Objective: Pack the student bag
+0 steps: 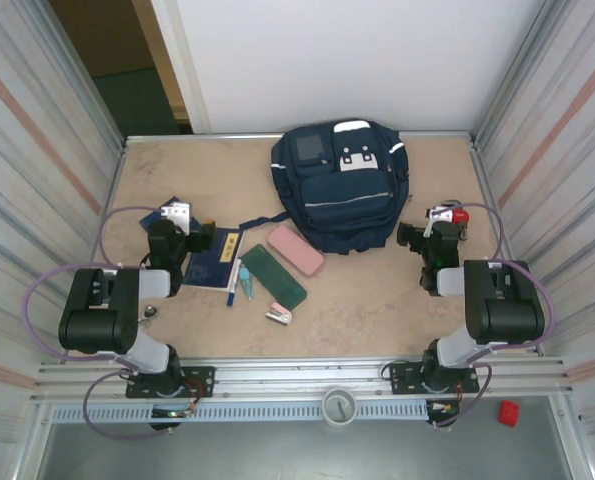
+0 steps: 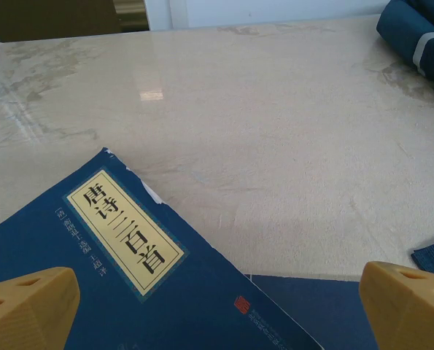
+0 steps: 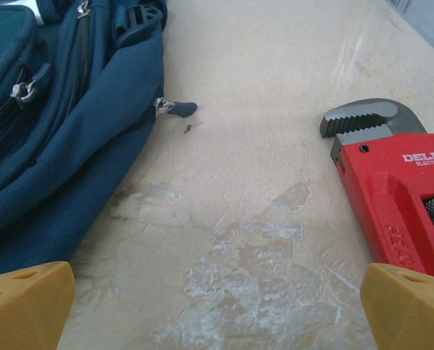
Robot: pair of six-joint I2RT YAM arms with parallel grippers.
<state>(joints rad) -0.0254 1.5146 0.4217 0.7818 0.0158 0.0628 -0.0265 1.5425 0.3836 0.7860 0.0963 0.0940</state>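
Note:
The student bag, navy with white patches and a light stripe, lies at the back middle of the table, its zips shut. In the right wrist view its side is at the left. My right gripper is just right of the bag, open over bare table with nothing between its fingers. My left gripper is at the table's left, open above a blue book with a cream title label. A second blue book lies under that one's corner.
A red pipe wrench lies right of my right gripper. Between the arms lie a blue book, a pink case, a green case, a pen and a small stapler. Striped curtains close both sides.

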